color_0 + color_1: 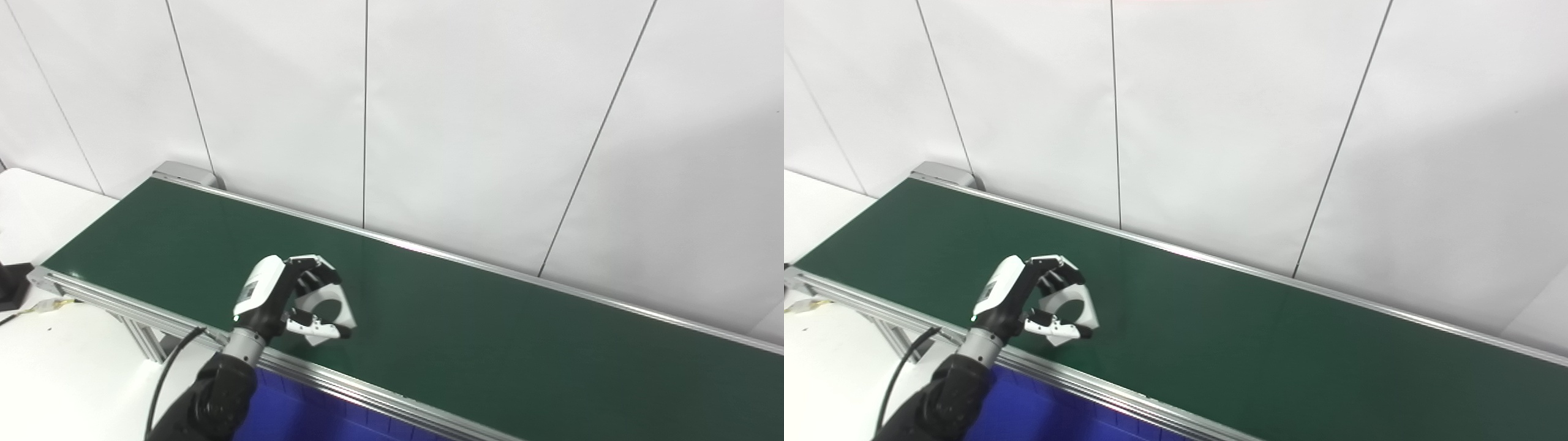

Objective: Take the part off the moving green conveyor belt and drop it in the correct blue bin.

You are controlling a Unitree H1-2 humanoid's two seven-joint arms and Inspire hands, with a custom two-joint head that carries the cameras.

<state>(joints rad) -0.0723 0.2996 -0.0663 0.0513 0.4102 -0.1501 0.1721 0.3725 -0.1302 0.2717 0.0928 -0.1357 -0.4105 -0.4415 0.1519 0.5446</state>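
A white part (334, 309) with a round hole is held over the green conveyor belt (490, 331) near its front rail. My left hand (288, 300) reaches over the belt from below; its fingers curl over the top of the part and the thumb lies under its near edge, so the hand is closed around it. It also shows in the right eye view (1032, 300), with the part (1078, 309) between fingers and thumb. A blue bin (294, 416) shows below the belt's front rail. The right hand is out of view.
The belt runs from upper left to lower right, with aluminium rails (380, 392) on both sides. White wall panels stand behind it. A white table (55, 361) lies at the left, with a black cable (165, 373) along my forearm.
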